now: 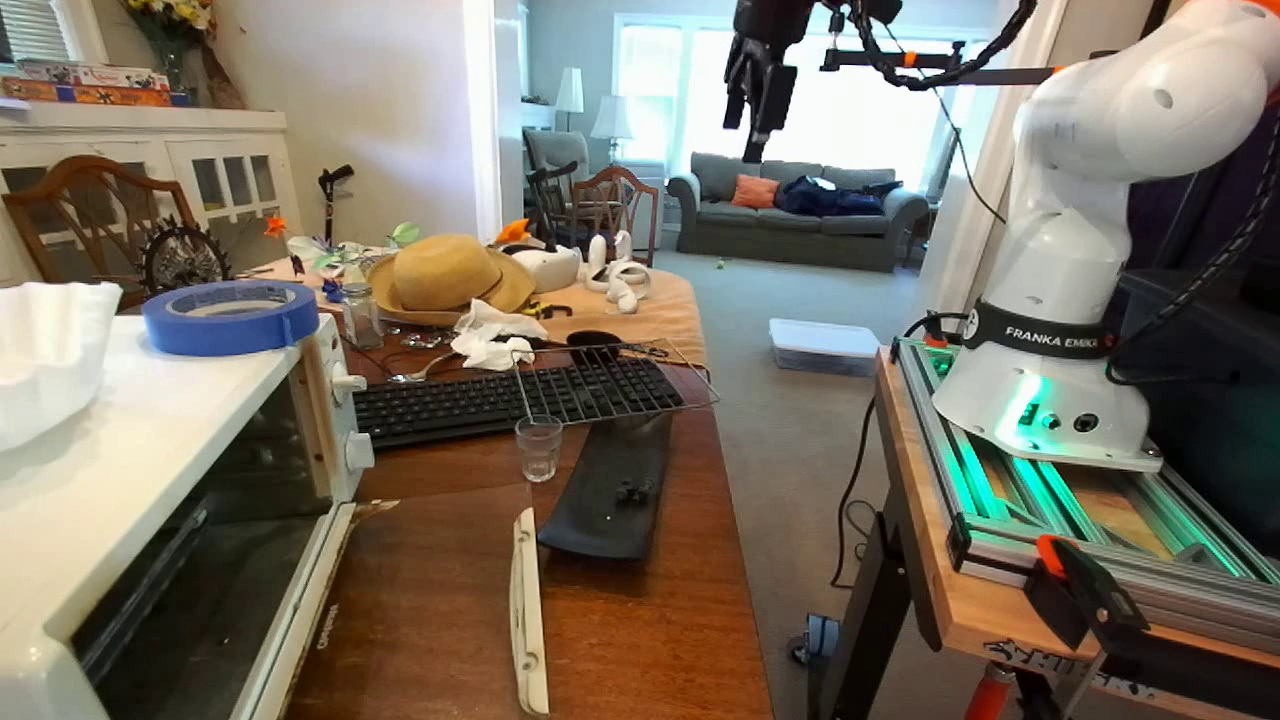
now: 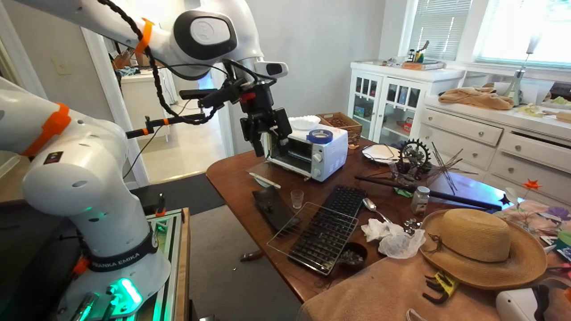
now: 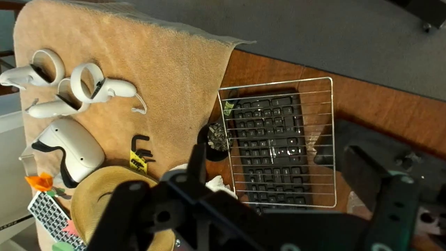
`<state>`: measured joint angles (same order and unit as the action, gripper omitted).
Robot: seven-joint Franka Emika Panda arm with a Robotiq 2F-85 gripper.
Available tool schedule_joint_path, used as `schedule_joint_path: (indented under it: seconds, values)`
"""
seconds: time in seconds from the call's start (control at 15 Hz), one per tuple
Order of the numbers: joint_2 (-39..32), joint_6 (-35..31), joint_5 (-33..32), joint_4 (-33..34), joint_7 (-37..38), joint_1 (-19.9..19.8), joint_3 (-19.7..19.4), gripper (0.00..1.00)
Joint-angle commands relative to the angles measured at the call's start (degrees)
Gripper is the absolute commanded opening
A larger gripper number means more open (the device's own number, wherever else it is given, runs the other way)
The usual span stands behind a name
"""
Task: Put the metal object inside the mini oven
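Gripper high above the wooden table, jaws wide apart, with nothing between them. Down on the wooden table, the dark tray-like metal piece, resting between the drinking glass and the table's edge, 1 end near the handle of the let-down glass door of the mini oven. Opposite end close to the wire rack, perhaps a little under its border; contact not possible to tell.

By judgement: stiff and thin, of moderate weight, hard to break, but probably smooth, so ready to slip or to turn if held far from the middle. Metal not certain by sight alone. On its surface, 1 small dark lump, loose or fixed, not clear; for this reason, better to keep the piece level.

Best place for taking hold: 1 long edge near the middle, with 1 jaw above and 1 jaw below; or across the narrow width, but only with sufficient span. Probably easier to begin at the end toward the door, seemingly curved upward, with some room underneath.
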<state>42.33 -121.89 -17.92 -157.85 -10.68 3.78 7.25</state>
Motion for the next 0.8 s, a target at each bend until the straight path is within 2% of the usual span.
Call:
schedule_joint_path:
  seconds: [0.0,0.13,0.33,0.73]
  values:
    - [-8.7,-5.3,-4.6,0.0,-0.4,0.6,0.5,1.0]
    - [-13.1,-8.6,-5.8,-0.1,-0.8,0.9,0.6,1.0]
    - [-18.4,-13.7,-3.5,-0.2,-5.2,3.4,-1.0,1.0]
    - [-17.6,-12.2,-3.8,0.3,-3.4,2.9,-0.4,1.0]
